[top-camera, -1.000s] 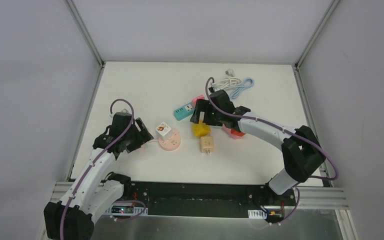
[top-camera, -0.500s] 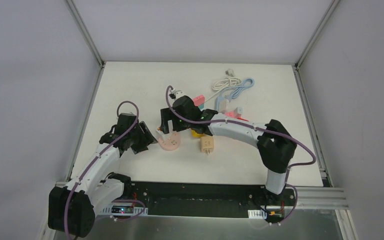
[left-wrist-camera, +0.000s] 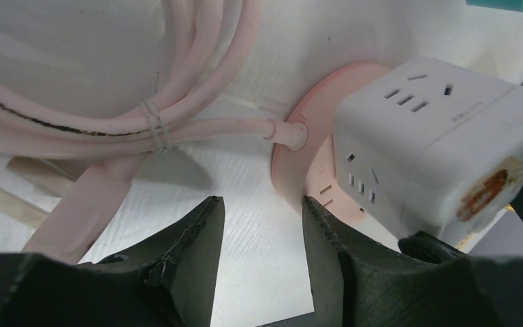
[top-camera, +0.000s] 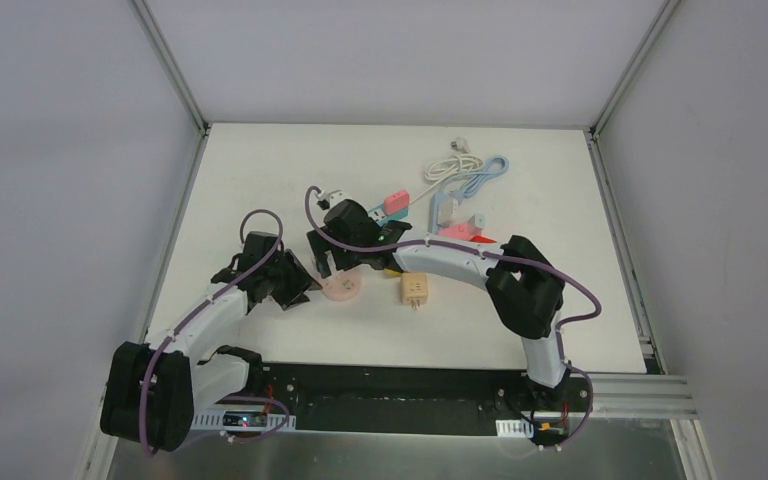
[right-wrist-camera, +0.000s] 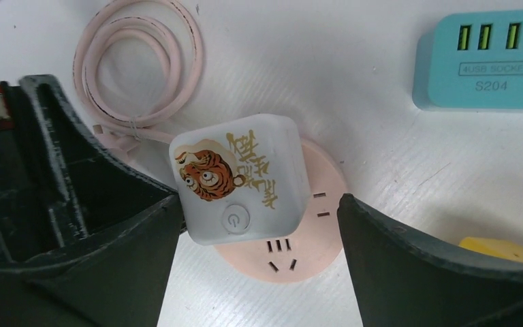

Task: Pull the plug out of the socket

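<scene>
A white cube plug (right-wrist-camera: 242,178) with a tiger picture sits plugged into a round pink socket (right-wrist-camera: 313,242); both show in the left wrist view, the cube (left-wrist-camera: 436,143) on the pink disc (left-wrist-camera: 306,157). My right gripper (right-wrist-camera: 255,225) is open, above the cube, one finger at its left edge and the other well off to its right. My left gripper (left-wrist-camera: 262,231) is open and low on the table, its right finger (left-wrist-camera: 330,252) close to the socket's rim. In the top view the socket (top-camera: 345,288) lies between the left gripper (top-camera: 295,285) and right gripper (top-camera: 338,262).
The socket's coiled pink cord (left-wrist-camera: 143,82) lies behind the left gripper. A teal USB power strip (right-wrist-camera: 483,61), a yellow adapter (right-wrist-camera: 504,248), a tan plug (top-camera: 415,290), a pink block (top-camera: 396,203) and white and blue cables (top-camera: 465,170) lie to the right and behind.
My right arm has swung left from the yellow adapter to above the white cube. My left gripper has moved right, closer to the pink socket.
</scene>
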Controlling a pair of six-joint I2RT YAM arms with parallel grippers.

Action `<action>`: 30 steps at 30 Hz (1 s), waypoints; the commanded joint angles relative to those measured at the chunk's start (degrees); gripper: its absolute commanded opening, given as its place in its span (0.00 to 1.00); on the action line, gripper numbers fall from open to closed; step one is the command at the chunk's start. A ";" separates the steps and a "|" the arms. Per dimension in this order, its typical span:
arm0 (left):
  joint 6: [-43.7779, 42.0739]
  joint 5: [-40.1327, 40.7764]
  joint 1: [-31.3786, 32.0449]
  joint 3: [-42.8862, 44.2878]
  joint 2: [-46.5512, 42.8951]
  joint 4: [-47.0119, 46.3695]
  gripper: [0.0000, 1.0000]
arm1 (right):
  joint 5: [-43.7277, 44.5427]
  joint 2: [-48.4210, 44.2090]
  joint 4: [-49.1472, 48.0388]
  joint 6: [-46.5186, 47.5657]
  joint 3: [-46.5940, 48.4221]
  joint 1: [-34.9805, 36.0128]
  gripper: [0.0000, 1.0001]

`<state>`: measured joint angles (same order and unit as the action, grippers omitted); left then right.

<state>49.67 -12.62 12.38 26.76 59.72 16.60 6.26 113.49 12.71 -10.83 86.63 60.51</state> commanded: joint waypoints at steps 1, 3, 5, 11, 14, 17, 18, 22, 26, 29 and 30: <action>6.11 -5.48 0.12 -3.49 2.44 -11.19 0.45 | -0.01 1.29 -0.29 3.19 2.78 0.52 0.85; 6.11 -5.49 0.10 -4.44 2.97 -13.16 0.45 | -1.57 2.13 -0.14 3.56 3.47 0.55 0.84; 5.72 -5.15 0.10 -5.42 3.23 -14.23 0.45 | -2.93 3.00 0.25 3.62 4.28 0.57 0.82; 5.00 -4.19 0.10 -8.11 4.01 -16.15 0.42 | -3.56 5.32 2.48 4.30 7.15 0.49 0.71; 5.01 -3.72 0.11 -9.48 4.88 -16.43 0.40 | -3.93 5.80 2.54 4.50 7.57 0.27 0.60; 5.04 -3.13 0.10 -10.30 5.70 -17.72 0.38 | -3.81 5.51 1.97 4.15 7.68 0.15 0.40; 5.27 -3.11 0.10 -10.63 5.81 -18.08 0.37 | -4.07 5.12 1.40 3.82 7.48 0.09 0.37; 5.44 -2.59 0.10 -11.07 5.84 -18.32 0.37 | -5.06 3.84 0.23 -0.83 7.74 -0.12 0.28; 6.02 -1.85 0.10 -11.89 5.62 -19.17 0.38 | -4.38 3.40 0.56 -8.43 8.46 -0.14 0.16; 6.49 -1.68 0.10 -12.67 5.91 -19.84 0.35 | -5.35 3.12 -0.43 -9.20 7.54 -0.13 0.13; 6.38 -1.62 0.10 -12.76 6.09 -19.69 0.33 | -5.73 2.86 -1.50 -7.92 6.98 -0.16 0.14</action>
<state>56.84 -17.41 12.29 16.95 63.77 -7.81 5.37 118.65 15.81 -12.34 91.83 59.72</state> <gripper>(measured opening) 0.362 0.676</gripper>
